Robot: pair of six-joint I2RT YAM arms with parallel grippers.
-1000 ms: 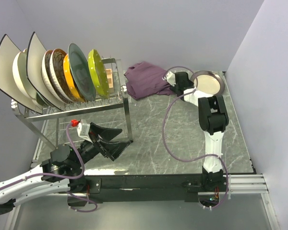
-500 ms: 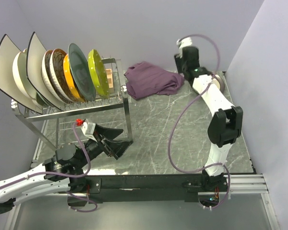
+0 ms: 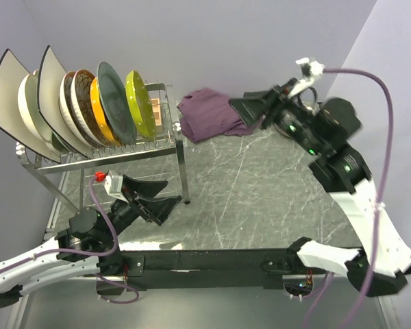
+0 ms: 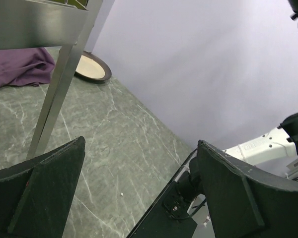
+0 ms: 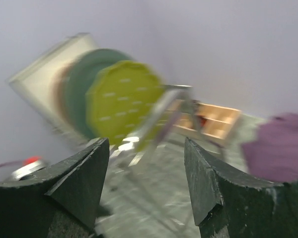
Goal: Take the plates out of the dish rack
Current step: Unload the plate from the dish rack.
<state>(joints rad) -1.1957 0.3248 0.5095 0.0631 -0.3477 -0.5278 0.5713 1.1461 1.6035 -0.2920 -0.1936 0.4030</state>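
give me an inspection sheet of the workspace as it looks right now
surface: grey marbled table top, no spills seen
job's things: dish rack at the far left, a row of plates upright on its top tier; one flat plate lies on the table beside the cloth
clutter: purple cloth crumpled at the back; wooden box behind the rack
grippers: left gripper open, empty, low by the rack's front leg; right gripper open, empty, near the cloth, pointing toward the rack
cables: left arm's cable loops at the wrist; right arm's cable arcs high, away from the rack
surroundings: pale lilac walls on three sides
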